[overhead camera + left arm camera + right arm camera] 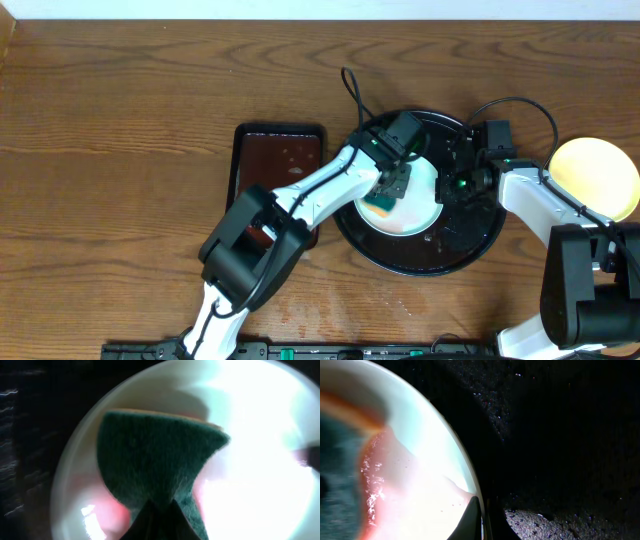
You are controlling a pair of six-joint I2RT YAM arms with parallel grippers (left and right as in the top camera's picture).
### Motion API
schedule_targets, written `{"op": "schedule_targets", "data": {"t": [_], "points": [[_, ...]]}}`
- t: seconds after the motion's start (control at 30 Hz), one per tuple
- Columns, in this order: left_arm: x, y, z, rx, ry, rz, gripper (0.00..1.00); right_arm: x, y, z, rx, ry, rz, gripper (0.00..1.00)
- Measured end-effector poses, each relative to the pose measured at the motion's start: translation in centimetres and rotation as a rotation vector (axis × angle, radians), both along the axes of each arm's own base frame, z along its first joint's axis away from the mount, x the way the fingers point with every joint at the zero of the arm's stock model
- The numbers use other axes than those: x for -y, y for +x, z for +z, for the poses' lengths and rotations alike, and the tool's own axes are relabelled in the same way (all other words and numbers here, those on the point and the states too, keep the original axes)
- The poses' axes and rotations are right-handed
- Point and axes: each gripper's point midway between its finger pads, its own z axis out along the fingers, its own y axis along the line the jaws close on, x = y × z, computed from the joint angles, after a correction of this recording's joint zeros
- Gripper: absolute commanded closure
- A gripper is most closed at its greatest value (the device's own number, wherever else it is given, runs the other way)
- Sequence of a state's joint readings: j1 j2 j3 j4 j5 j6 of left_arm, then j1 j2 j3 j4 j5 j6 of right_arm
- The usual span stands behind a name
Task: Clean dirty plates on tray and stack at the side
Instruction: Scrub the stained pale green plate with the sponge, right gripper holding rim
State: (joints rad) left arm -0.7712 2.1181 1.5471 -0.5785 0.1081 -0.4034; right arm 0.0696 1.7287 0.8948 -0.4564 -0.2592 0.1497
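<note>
Sitting in black tray (478, 243): white plate (421, 203) | green sponge (160, 455) on plate

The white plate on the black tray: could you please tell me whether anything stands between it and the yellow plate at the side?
Nothing but the right gripper itself, at the white plate's rim on the side facing the yellow plate.

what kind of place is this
Probably a robot test bench staged for dishwashing: a wooden table, a green sponge on a white plate in a black tray, and a pale yellow plate aside.
</note>
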Motion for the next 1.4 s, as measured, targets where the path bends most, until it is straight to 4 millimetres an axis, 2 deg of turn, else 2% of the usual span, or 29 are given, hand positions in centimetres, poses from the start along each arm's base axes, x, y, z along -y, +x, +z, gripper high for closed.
{"op": "schedule_targets", "data": {"t": [0.13,0.23,0.37,0.47,0.67,0.8,0.93,1.17,1.27,1.4], "points": [[3.2,0.0,0.0,-0.074,-0.194,-0.027,0.93,0.0,0.0,0.0,0.000,0.000,0.000,0.99],[5.4,-1.2,0.0,-0.145,-0.296,-0.061,0.93,0.0,0.0,0.0,0.000,0.000,0.000,0.99],[6.5,-3.0,0.1,-0.212,-0.335,-0.088,0.92,0.0,0.0,0.0,-0.001,0.000,0.000,0.99],[6.2,-3.3,0.1,-0.230,-0.325,-0.081,0.93,0.0,0.0,0.0,-0.002,0.000,0.000,0.99],[3.1,-3.5,-0.6,-0.252,-0.159,-0.013,0.93,-0.1,-0.1,0.0,-0.002,0.006,0.001,0.99],[-1.1,-3.4,-0.8,-0.220,0.045,0.053,0.93,-0.2,-0.1,0.0,-0.002,0.010,0.003,0.99],[-5.0,-1.8,-0.3,-0.148,0.214,0.124,0.92,-0.3,-0.1,0.0,-0.004,0.015,0.004,0.99],[-9.2,0.7,0.8,-0.014,0.411,0.184,0.93,-0.7,-0.3,0.0,-0.008,0.017,0.015,0.99],[-10.2,1.6,0.5,-0.005,0.426,0.212,0.93,-0.7,-0.3,0.0,-0.008,0.017,0.015,0.99],[-9.5,1.8,-0.4,-0.038,0.369,0.222,0.93,-0.7,-0.3,0.0,-0.008,0.017,0.015,0.99]]}}
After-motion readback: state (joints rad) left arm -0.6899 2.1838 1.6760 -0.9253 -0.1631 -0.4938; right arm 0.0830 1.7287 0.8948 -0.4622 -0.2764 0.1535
